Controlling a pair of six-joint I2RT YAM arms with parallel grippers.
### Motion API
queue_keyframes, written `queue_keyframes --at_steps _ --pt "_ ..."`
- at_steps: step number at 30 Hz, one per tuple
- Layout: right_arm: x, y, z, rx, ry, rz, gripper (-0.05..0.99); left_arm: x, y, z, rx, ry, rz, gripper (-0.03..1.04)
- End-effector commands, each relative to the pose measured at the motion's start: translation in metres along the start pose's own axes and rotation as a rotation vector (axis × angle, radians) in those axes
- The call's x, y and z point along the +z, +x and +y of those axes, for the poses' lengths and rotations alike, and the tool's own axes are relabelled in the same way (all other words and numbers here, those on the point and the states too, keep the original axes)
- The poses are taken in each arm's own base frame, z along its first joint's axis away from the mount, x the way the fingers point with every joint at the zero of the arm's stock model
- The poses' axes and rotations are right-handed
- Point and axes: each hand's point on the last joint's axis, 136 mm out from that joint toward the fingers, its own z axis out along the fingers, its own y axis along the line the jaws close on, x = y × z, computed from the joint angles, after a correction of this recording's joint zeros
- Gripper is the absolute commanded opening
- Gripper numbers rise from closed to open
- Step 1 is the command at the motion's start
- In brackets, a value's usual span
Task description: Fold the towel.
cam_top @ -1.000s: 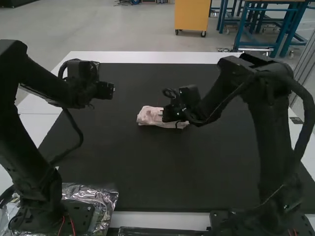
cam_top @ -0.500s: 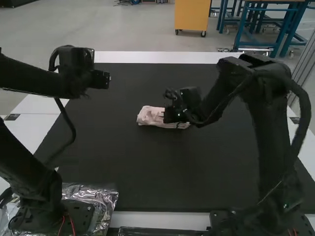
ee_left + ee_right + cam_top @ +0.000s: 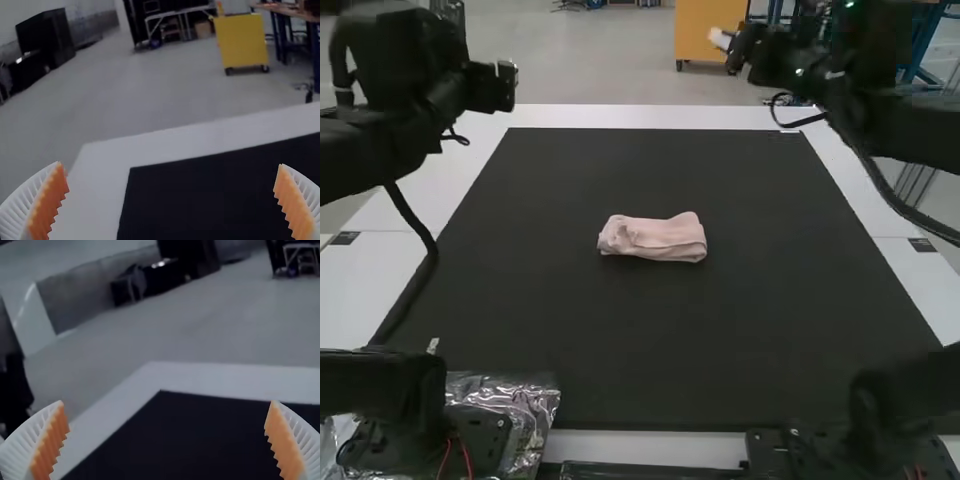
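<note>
The pink towel (image 3: 654,238) lies as a compact folded bundle near the middle of the black mat, longer from side to side. Up at the far left, my left gripper (image 3: 508,86) is raised well away from it. My right gripper (image 3: 722,42) is lifted past the far edge of the table, also apart from the towel. In the left wrist view the left gripper (image 3: 172,202) has its ribbed fingers wide apart with nothing between them. The right wrist view has the right gripper (image 3: 167,440) likewise spread and holding nothing.
A black mat (image 3: 620,340) covers most of the white table (image 3: 640,116). Crinkled silvery plastic (image 3: 525,410) lies by the left arm's base at the near edge. A dark cable hangs in a loop beside each arm.
The right gripper has left the towel and risen far up, beyond the table's far edge. The left arm has drawn back to the left and up. The towel stayed in place.
</note>
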Motion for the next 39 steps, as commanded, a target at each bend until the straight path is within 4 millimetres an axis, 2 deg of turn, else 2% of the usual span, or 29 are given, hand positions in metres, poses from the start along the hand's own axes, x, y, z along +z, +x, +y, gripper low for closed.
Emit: queue_keyframes --at_steps 1,5,8,12,17,22,25,26,28,30,32,34,35,37,39 --pt "-0.045 -0.040 0.000 -0.026 0.053 -0.100 0.90 -0.026 -0.030 0.019 0.041 -0.054 -0.084 0.97" --pt "-0.107 -0.073 0.007 -0.038 0.102 -0.210 0.90 -0.052 -0.038 0.039 0.037 -0.100 -0.114 0.97" --pt "-0.151 -0.085 0.018 -0.066 0.128 -0.275 0.90 -0.083 -0.050 0.052 0.026 -0.130 -0.179 0.97" --pt "-0.202 -0.084 0.038 -0.109 0.141 -0.345 0.90 -0.126 -0.060 0.059 0.016 -0.134 -0.280 0.97" --pt "-0.266 -0.091 0.080 -0.110 0.099 -0.489 0.90 -0.180 -0.072 0.067 -0.012 -0.156 -0.420 0.97" --pt "-0.312 -0.094 0.102 -0.148 0.131 -0.600 0.90 -0.229 -0.088 0.070 -0.033 -0.148 -0.565 0.97" --pt "-0.322 -0.101 0.102 -0.224 0.204 -0.632 0.90 -0.251 -0.090 0.069 -0.039 -0.138 -0.631 0.97" --pt "-0.326 -0.105 0.097 -0.244 0.254 -0.648 0.90 -0.251 -0.086 0.066 -0.037 -0.130 -0.630 0.97" --pt "-0.326 -0.104 0.085 -0.315 0.338 -0.645 0.90 -0.241 -0.076 0.062 -0.050 -0.110 -0.594 0.97" --pt "-0.317 -0.092 0.059 -0.408 0.450 -0.602 0.91 -0.227 -0.058 0.053 -0.020 -0.081 -0.531 0.97" --pt "-0.301 -0.067 0.022 -0.459 0.558 -0.538 0.91 -0.212 -0.039 0.044 -0.014 -0.049 -0.489 0.97" --pt "-0.285 -0.038 -0.009 -0.471 0.616 -0.481 0.91 -0.199 -0.022 0.016 0.013 0.082 -0.488 0.97" --pt "-0.281 -0.022 -0.028 -0.489 0.676 -0.432 0.91 -0.192 -0.012 0.009 0.015 0.103 -0.478 0.97" --pt "-0.267 0.013 -0.052 -0.522 0.707 -0.325 0.91 -0.176 0.017 0.008 0.018 0.076 -0.416 0.97" --pt "-0.257 0.043 -0.070 -0.544 0.719 -0.250 0.91 -0.167 0.035 0.003 0.012 0.084 -0.401 0.97"
